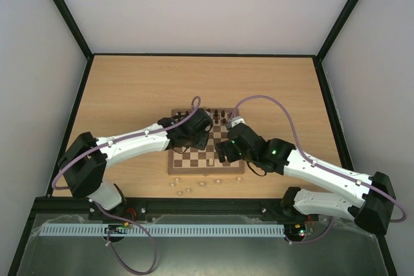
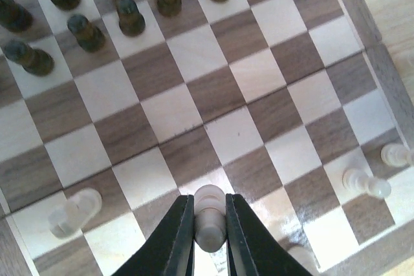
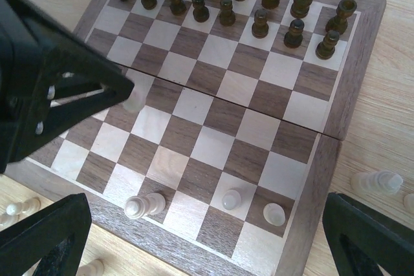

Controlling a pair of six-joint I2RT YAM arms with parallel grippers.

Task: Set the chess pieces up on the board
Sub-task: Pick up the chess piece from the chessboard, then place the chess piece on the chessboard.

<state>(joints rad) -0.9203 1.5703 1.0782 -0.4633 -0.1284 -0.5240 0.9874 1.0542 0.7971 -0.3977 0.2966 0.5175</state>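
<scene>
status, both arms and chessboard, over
Left fingers shut on pale beige wooden chess piece over checkered wooden board. Right fingers open, empty. Dark brown pieces lined up. Nothing blocking.

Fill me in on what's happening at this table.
A chess set is being laid out. The left end effector is shut on a pale beige turned wooden chess piece, holding it above the checkered dark brown and cream wooden board. The right end effector hangs open over the board, holding nothing. Dark brown wooden pieces stand in two rows on the far side. A few pale pieces stand near its close edge, and loose pale pieces lie on the light wooden table.
</scene>
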